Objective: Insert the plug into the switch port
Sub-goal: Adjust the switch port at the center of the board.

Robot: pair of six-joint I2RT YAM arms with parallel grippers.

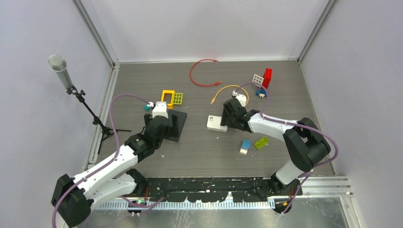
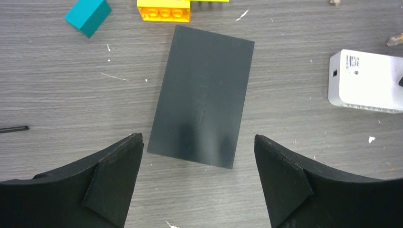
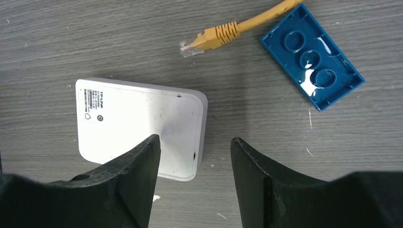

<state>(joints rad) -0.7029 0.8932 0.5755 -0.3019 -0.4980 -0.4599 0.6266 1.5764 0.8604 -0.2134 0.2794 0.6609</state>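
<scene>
The white switch (image 1: 216, 123) lies flat on the table's middle; it also shows in the right wrist view (image 3: 138, 126) and at the right edge of the left wrist view (image 2: 366, 80). The orange cable (image 1: 223, 90) curves behind it, its clear plug (image 3: 191, 46) lying loose on the table just beyond the switch. My right gripper (image 1: 227, 118) is open and empty (image 3: 195, 147), low over the switch's right end, one finger above the switch. My left gripper (image 1: 164, 124) is open and empty (image 2: 198, 142), above the near edge of a black plate (image 2: 202, 95).
A red cable (image 1: 202, 71) lies at the back. A blue brick (image 3: 311, 54) is beside the plug. A red block (image 1: 267, 77), a white grid piece (image 1: 257, 79), a green brick (image 1: 261, 142), a yellow frame (image 1: 167, 97) and a teal block (image 2: 88, 15) lie around. A microphone stand (image 1: 71, 88) is at left.
</scene>
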